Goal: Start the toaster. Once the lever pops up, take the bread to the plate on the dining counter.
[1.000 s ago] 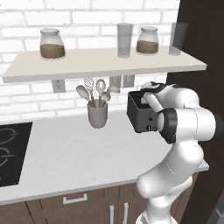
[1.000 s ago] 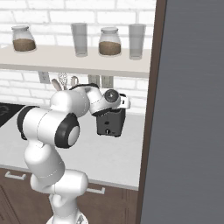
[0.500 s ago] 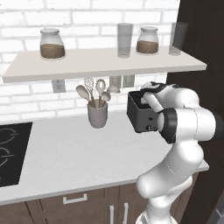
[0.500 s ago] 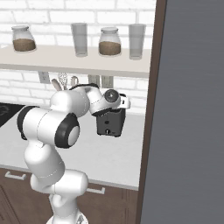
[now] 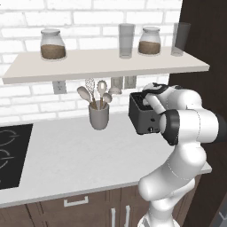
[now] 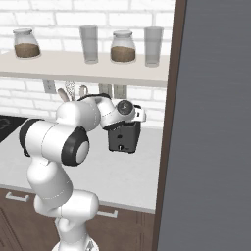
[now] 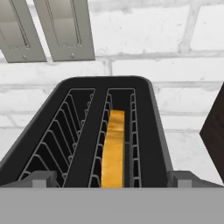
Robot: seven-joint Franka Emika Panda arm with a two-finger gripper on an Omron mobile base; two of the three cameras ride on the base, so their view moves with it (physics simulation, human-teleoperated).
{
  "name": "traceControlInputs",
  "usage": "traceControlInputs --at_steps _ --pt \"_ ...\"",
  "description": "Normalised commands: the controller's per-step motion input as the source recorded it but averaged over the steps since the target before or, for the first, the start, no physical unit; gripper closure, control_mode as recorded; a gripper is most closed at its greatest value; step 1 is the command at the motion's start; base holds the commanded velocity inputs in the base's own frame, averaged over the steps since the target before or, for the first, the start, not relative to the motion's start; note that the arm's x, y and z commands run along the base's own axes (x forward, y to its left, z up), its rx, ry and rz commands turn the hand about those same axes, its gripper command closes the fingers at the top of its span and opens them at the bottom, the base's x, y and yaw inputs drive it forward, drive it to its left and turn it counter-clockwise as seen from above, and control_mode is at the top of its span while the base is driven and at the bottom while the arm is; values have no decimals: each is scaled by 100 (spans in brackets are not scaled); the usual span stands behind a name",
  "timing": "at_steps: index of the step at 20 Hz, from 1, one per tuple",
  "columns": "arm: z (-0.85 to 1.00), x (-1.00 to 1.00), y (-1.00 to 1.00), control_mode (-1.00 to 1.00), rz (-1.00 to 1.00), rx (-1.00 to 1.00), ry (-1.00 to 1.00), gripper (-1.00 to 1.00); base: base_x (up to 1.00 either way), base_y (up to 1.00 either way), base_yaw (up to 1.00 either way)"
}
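The toaster [image 5: 144, 116] stands on the grey worktop [image 5: 66, 155] against the white brick wall, just right of the utensil cup [image 5: 99, 116] and under the shelf [image 5: 106, 64] with its 2 jars and 2 glasses. The hand hangs right above the toaster, so the gripper [image 7: 111, 179] looks straight down into the 2 slots; its fingertips [image 7: 41, 178] show at the bottom corners, spread as wide as the toaster top and gripping nothing. The bread [image 7: 113, 151] sits edge-up in the right-hand slot, sunk low between the wire guides, with the left slot bare. I judge the risk to lie in the next reach: the lever cannot be made out from above, so a push could land on the toaster's rim and shove the light box toward the wall or tip it. A grab for the slice while it is still low could jam a finger against the slot guides.
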Motion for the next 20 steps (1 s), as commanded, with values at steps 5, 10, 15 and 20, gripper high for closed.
traceControlInputs --at_steps 5,10,15,20 --pt "0 0 0 -100 0 0 0 -100 0 0 0" --pt "0 0 0 -100 0 0 0 -100 0 0 0" --pt "0 0 0 -100 0 0 0 -100 0 0 0" --pt "0 0 0 -100 0 0 0 -100 0 0 0"
